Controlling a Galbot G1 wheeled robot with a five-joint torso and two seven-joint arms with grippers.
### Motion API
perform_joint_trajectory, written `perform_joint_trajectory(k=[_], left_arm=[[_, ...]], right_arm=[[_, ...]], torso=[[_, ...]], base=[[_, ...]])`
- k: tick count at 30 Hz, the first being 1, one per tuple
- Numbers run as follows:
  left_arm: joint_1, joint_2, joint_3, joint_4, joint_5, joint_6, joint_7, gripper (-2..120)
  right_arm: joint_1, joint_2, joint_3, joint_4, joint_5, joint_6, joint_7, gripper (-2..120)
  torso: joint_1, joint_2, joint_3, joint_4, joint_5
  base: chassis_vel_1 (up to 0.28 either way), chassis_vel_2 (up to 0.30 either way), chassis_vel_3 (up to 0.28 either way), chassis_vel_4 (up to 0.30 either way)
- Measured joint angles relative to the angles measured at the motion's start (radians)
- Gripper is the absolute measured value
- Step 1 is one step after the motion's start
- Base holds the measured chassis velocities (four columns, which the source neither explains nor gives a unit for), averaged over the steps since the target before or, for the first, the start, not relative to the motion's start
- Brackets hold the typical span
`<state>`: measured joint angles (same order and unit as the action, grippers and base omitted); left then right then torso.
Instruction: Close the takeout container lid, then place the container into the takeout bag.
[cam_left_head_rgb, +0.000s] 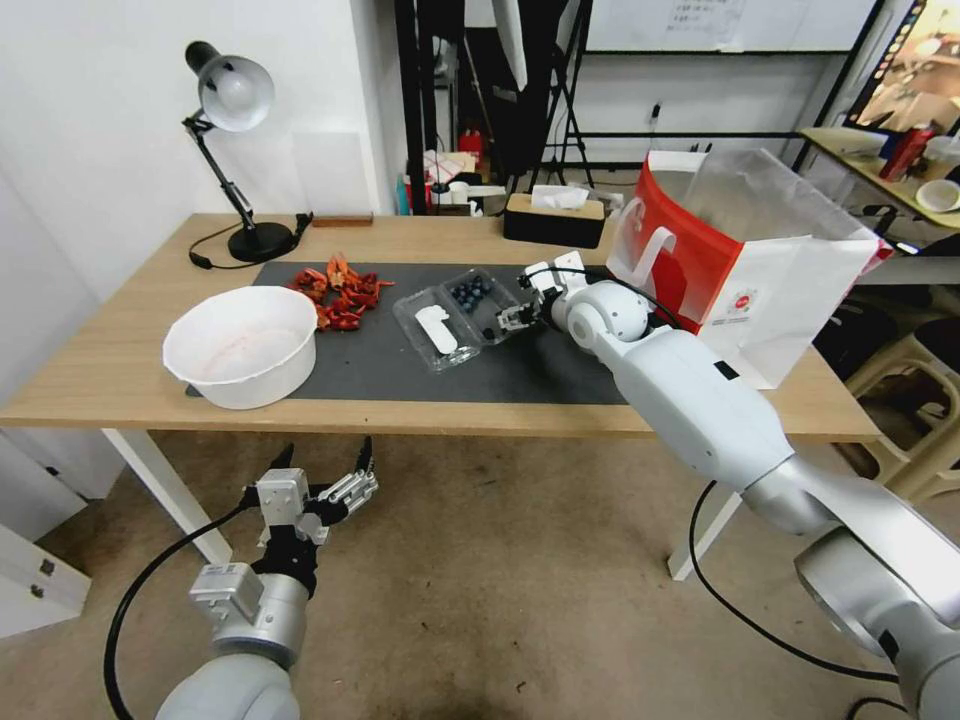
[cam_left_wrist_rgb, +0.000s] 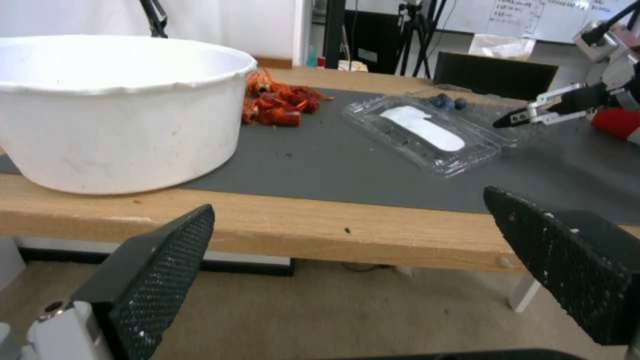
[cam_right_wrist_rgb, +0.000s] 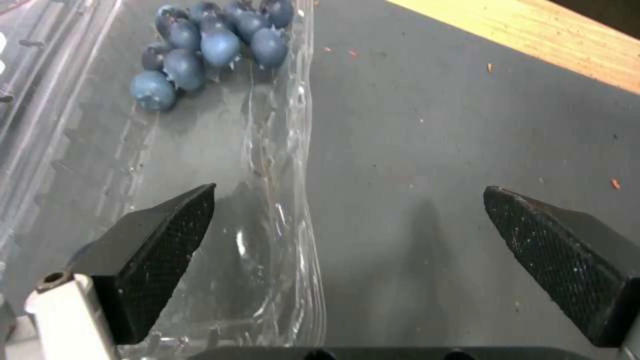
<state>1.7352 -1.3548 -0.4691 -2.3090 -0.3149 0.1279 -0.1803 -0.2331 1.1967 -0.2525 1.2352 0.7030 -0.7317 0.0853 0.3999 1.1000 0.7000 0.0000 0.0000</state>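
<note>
The right gripper (cam_left_head_rgb: 518, 318) sits low over the dark mat (cam_left_head_rgb: 560, 375), its jaws spread wide and holding nothing. In the right wrist view, 1 fingertip (cam_right_wrist_rgb: 160, 240) hangs over the clear tray and the other over bare mat, so the tray's outer rim runs up between them. The blueberries (cam_right_wrist_rgb: 213, 45) are bunched at the tray's far end, away from the fingers.

The takeout container (cam_left_head_rgb: 462, 315) lies fully opened flat on the mat, the berry tray on the gripper's side and the lid (cam_left_head_rgb: 432, 332), with its white oblong label, folded out toward the white bowl (cam_left_head_rgb: 242, 345). Beyond the bowl lies a heap of red crayfish shells (cam_left_head_rgb: 338, 290). The takeout bag (cam_left_head_rgb: 745, 260) stands upright and open-mouthed on the counter (cam_left_head_rgb: 110, 375), well apart from the container, on the robot's right behind the right arm.

The left gripper (cam_left_head_rgb: 322, 492) is held out in front of the counter's front edge, above the height of its top, with its fingers wide apart, idle.

By my reading, step 1 is in hand: the lid is not yet closed, and the gripper looks to be settling at the tray edge. The next move calls for getting under or against the lid's free edge and swinging it over the hinge onto the tray without sliding the light clamshell or spilling berries, then pressing until it snaps.
</note>
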Motion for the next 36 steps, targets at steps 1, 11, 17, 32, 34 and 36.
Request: perform_joint_trajectory(k=[1,11,17,32,34,36], left_arm=[[0.0,0.0,0.0,0.0,0.0,0.0,0.0,100],[-0.002,0.003,0.0,0.001,0.001,-0.002,-0.001,100],[-0.004,0.005,-0.001,0.001,0.001,-0.005,-0.002,100],[-0.004,0.009,-0.001,0.001,0.002,-0.011,-0.005,100],[-0.004,0.009,-0.001,0.001,0.002,-0.012,-0.005,100],[-0.004,0.009,-0.001,0.001,0.002,-0.013,-0.005,100]], right_arm=[[0.0,0.0,0.0,0.0,0.0,0.0,0.0,100],[-0.009,-0.005,0.0,-0.001,0.028,-0.001,0.017,100],[-0.019,-0.01,0.0,0.016,0.067,-0.001,0.062,100],[-0.035,-0.024,-0.015,0.07,0.17,-0.002,0.209,100],[-0.035,-0.025,-0.018,0.074,0.18,-0.003,0.226,100],[-0.037,-0.027,-0.02,0.079,0.187,-0.003,0.239,100]], torso=[[0.0,0.0,0.0,0.0,0.0],[0.0,0.0,0.0,0.0,0.0],[0.0,0.0,0.0,0.0,0.0],[0.0,0.0,0.0,0.0,0.0],[0.0,0.0,0.0,0.0,0.0],[0.0,0.0,0.0,0.0,0.0]], base=[[0.0,0.0,0.0,0.0],[0.0,0.0,0.0,0.0],[0.0,0.0,0.0,0.0],[0.0,0.0,0.0,0.0],[0.0,0.0,0.0,0.0],[0.0,0.0,0.0,0.0]])
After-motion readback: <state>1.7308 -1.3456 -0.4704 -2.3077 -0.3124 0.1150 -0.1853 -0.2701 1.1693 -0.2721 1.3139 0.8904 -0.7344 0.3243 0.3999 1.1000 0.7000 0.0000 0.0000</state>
